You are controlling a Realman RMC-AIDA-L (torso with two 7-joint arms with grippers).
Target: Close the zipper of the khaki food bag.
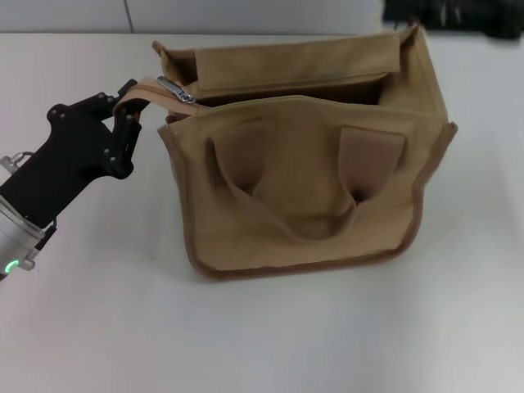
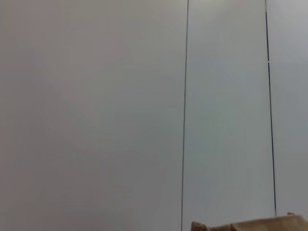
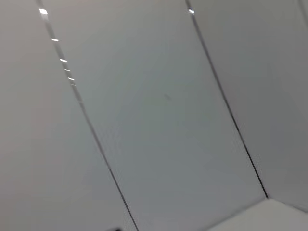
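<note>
The khaki food bag (image 1: 311, 188) stands on the white table, its front panel and one looped handle facing me. Its top gapes open along the back. The zipper (image 1: 160, 88) ends at the bag's upper left corner in a tan fabric tail, and the small silver slider (image 1: 177, 91) sits there. My left gripper (image 1: 129, 105), black, is at that corner and is shut on the zipper's fabric tail, just left of the slider. A strip of the tan bag (image 2: 255, 225) shows in the left wrist view. The right gripper is partly in view, blurred, at the head view's top right.
White table (image 1: 270, 336) surrounds the bag in front and on both sides. My dark right gripper moves above the far right back edge. Both wrist views mostly show pale wall panels with thin seams.
</note>
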